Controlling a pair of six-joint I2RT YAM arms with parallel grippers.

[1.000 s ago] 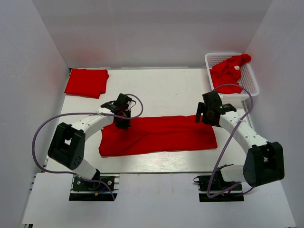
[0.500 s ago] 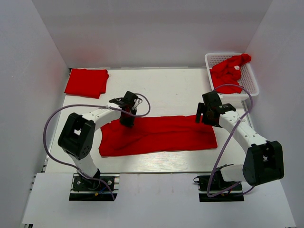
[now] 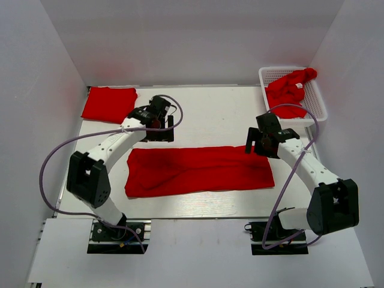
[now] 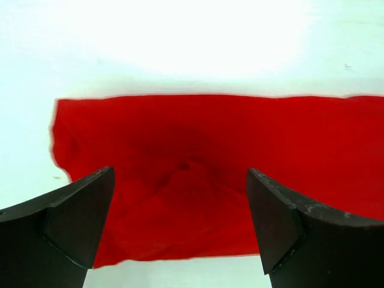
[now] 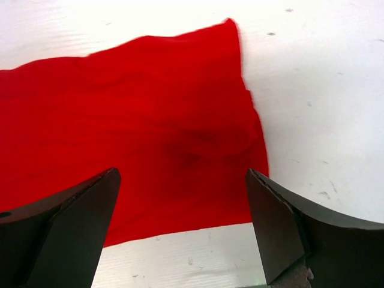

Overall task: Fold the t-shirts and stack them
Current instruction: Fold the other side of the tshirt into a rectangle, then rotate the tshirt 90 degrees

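A long red t-shirt folded into a strip lies flat across the middle of the table. My left gripper hovers just behind the strip's back left edge, open and empty. In the left wrist view the gripper has its jaws wide apart above the shirt's left end. My right gripper hangs open over the strip's back right corner. The right wrist view shows this gripper holding nothing, with the shirt's right end beneath it. A folded t-shirt rests at the back left.
A white lattice basket stands at the back right with a crumpled red t-shirt in it, a small white label showing. White walls close in the table on three sides. Purple cables loop from both arms.
My left gripper opened, let go of the strip's back edge and drew back toward the far side of the table. The right arm barely moved.
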